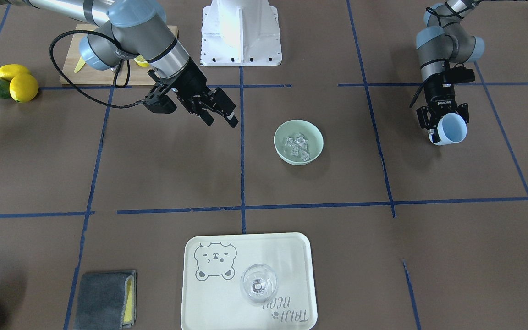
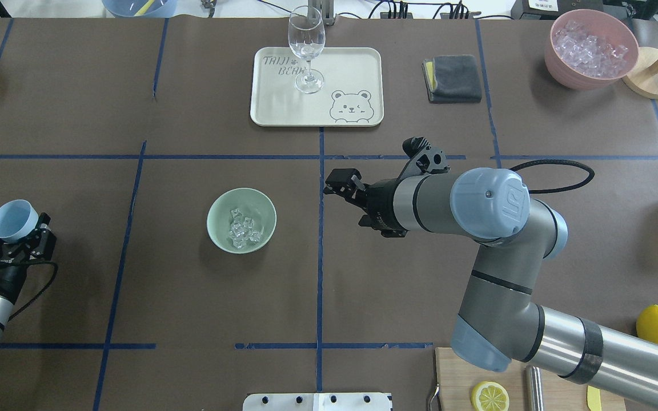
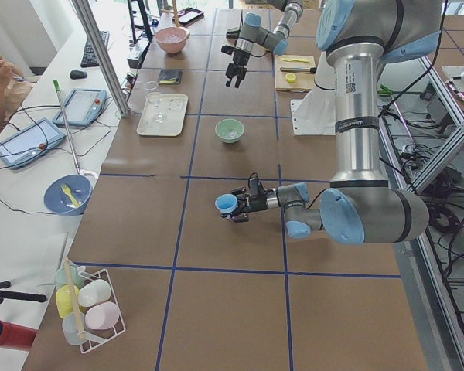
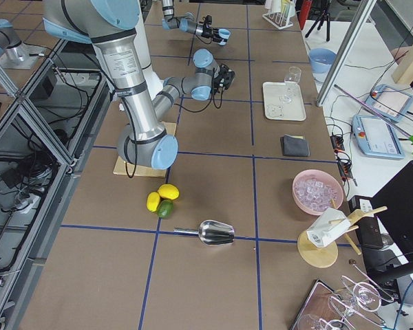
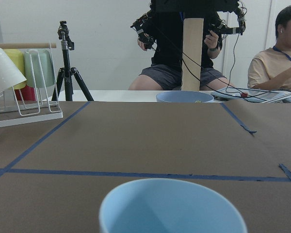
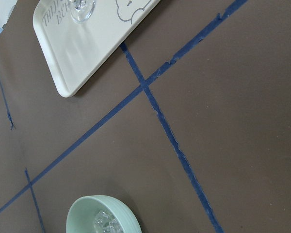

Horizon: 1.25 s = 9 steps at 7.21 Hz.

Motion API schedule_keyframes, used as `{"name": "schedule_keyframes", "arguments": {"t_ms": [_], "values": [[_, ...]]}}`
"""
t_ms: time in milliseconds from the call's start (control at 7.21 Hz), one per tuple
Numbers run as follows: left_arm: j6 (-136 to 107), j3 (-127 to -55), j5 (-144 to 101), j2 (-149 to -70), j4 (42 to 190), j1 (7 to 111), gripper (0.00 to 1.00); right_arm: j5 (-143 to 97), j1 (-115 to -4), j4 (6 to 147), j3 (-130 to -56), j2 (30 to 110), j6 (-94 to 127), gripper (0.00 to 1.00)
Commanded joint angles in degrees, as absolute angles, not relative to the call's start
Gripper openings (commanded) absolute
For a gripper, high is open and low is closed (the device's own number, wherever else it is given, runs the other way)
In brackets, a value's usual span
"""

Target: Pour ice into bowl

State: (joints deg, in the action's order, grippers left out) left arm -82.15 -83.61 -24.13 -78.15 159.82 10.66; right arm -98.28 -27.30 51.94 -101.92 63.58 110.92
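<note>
Pale mint-green bowl (image 2: 241, 220) sat upright left of centre in the overhead view, on brown table paper. Small clear ice cubes (image 2: 243, 230) lay piled inside it.

Lettering on a tray, maker's marks on the robot

The cream serving tray (image 2: 357, 63) bears "TAIJI BEAR" in grey outline capitals at one corner, with a small paw print and a drawn bear's face at the opposite corner; in the front-facing view the same words stand upside down. The pale blue joint cap (image 2: 489, 202) on the right arm carries a raised "UR" logo, turned on its side. The black body of the left gripper (image 1: 448, 128) has a short white word that seems to read "ROBOTIQ". A white label (image 3: 348, 77) on the left arm's silver tube is too small to read.
</note>
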Motion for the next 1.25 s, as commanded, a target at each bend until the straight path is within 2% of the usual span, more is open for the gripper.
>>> {"name": "schedule_keyframes", "arguments": {"t_ms": [0,278,555,1110], "values": [[-82.1,-82.4,-24.2,-77.7,160.5,10.7,1.00,-98.3,-27.2,51.9,-102.0,63.5,110.9,1.00],[-80.4,-83.8,-25.4,-76.0,161.9,10.8,1.00,-98.3,-27.2,52.0,-102.1,63.5,110.9,1.00],[-76.1,-84.6,-30.6,-71.2,168.5,10.7,1.00,-98.3,-27.2,52.0,-102.0,63.4,111.2,1.00],[-63.6,-85.2,-45.4,-69.3,175.5,10.1,1.00,-98.3,-27.2,52.0,-102.0,62.8,111.9,1.00]]}}
